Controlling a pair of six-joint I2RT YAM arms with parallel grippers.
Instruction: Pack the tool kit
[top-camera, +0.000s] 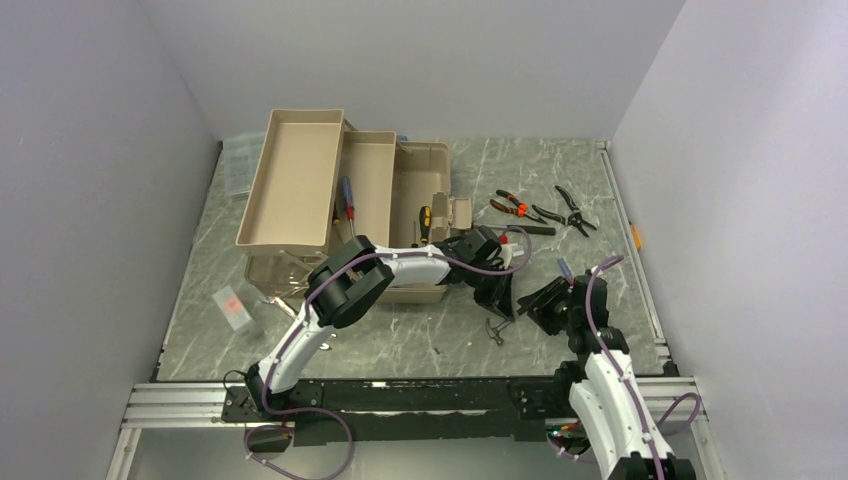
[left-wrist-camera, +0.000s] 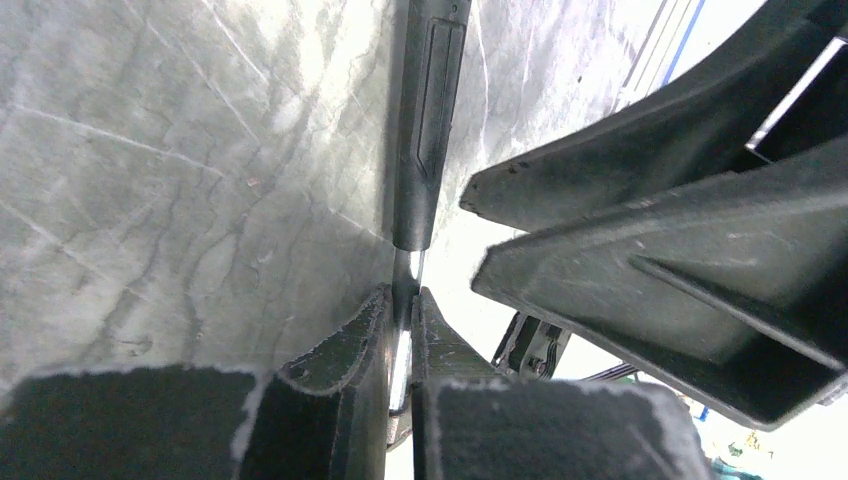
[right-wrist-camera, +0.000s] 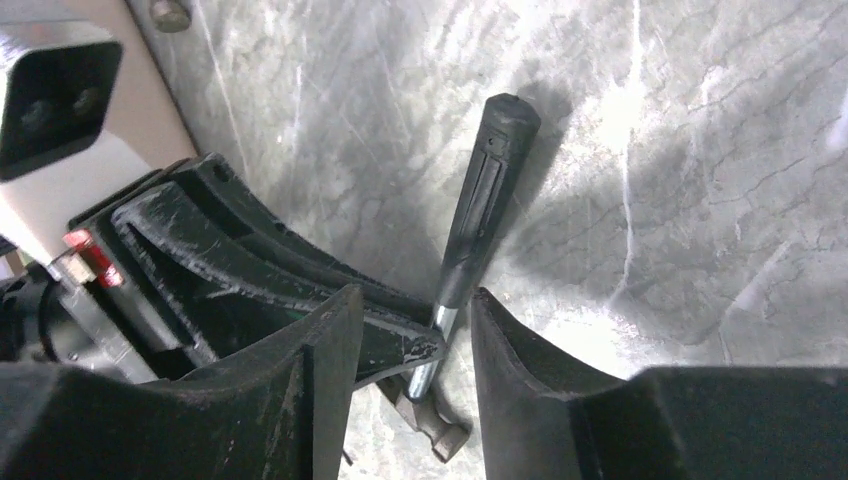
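The tan toolbox (top-camera: 300, 175) stands open at the back left with its trays folded out, and screwdrivers (top-camera: 347, 197) lie inside it. A hammer (top-camera: 496, 330) with a black handle (right-wrist-camera: 487, 185) lies in front of the box. My left gripper (left-wrist-camera: 403, 295) reaches across and is shut on its steel shank (left-wrist-camera: 404, 345), just below the handle (left-wrist-camera: 427, 130). My right gripper (right-wrist-camera: 410, 340) is open, one finger on each side of the same shank, above the hammer head (right-wrist-camera: 437, 427). The left gripper's fingers (right-wrist-camera: 270, 285) cross in front of it.
Red-handled pliers (top-camera: 513, 205) and black pliers (top-camera: 572, 210) lie on the marble table right of the box. A small flat case (top-camera: 234, 306) sits at the front left, and a clear organiser (top-camera: 238, 160) lies to the left of the box. Grey walls close in on three sides.
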